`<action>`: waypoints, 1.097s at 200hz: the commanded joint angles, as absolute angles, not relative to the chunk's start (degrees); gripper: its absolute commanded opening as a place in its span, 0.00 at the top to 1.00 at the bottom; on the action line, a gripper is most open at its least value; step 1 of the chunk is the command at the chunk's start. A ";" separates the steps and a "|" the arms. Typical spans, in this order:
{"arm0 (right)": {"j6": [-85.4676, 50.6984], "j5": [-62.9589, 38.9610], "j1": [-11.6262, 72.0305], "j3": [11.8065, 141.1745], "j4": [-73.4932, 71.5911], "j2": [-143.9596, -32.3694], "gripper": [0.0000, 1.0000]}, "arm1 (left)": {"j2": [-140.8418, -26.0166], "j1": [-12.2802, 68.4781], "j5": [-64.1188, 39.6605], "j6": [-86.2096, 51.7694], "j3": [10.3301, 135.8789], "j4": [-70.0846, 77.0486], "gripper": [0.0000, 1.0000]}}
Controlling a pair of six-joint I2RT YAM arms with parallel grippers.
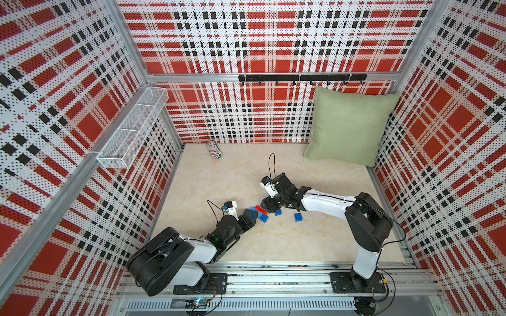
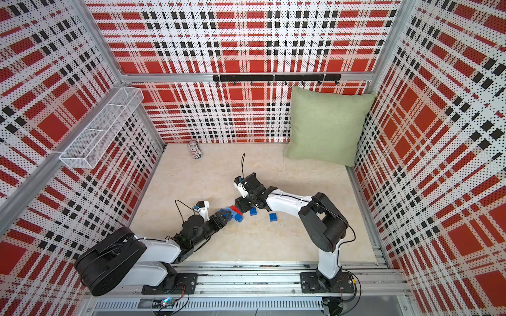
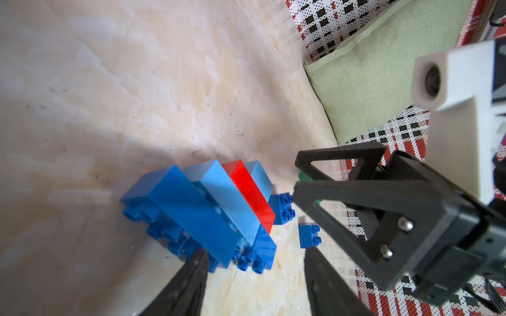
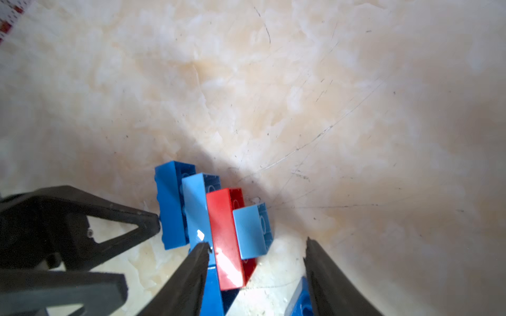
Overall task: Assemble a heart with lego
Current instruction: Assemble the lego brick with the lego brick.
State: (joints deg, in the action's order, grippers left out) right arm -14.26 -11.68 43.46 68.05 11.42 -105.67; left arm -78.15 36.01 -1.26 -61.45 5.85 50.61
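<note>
The heart (image 1: pixel 259 212) is a joined cluster of blue bricks with one red strip, standing on edge on the table between both arms; it is also in the left wrist view (image 3: pixel 208 208) and the right wrist view (image 4: pixel 219 227). My left gripper (image 1: pixel 253 218) (image 3: pixel 256 250) is open, one fingertip (image 3: pixel 201 255) against the cluster's blue end. My right gripper (image 1: pixel 266 207) (image 4: pixel 256 242) is open above the red strip's end, both fingertips clear of it. Two small loose blue lego bricks (image 1: pixel 278 212) (image 1: pixel 298 217) lie just right of the cluster. A green sliver (image 3: pixel 303 177) shows behind the right gripper's finger.
A striped can (image 1: pixel 214 150) lies at the back of the table. A green pillow (image 1: pixel 350 125) leans in the back right corner. On the left wall hangs a white wire basket (image 1: pixel 131 131), and a black hook rail (image 1: pixel 301 78) runs along the back wall.
</note>
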 commanded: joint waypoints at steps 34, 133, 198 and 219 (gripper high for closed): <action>-21.21 -20.07 41.07 68.43 7.23 -110.00 0.43 | -76.20 34.48 -0.65 -61.95 3.30 51.07 0.51; -20.98 -26.57 40.34 68.02 4.97 -113.96 0.50 | -85.50 33.06 -2.02 -61.24 5.46 58.38 0.64; -20.49 -30.10 40.34 66.44 3.32 -114.68 0.59 | -94.67 32.48 -5.23 -63.54 5.57 70.47 0.75; -19.32 -30.21 40.50 66.36 4.46 -114.51 0.64 | -97.96 32.52 -5.89 -64.79 5.71 74.26 0.76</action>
State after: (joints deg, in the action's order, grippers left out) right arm -20.51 -27.92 40.10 67.16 4.45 -113.54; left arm -94.89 32.64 -3.92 -63.51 4.86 67.33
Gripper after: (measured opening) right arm 0.388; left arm 0.247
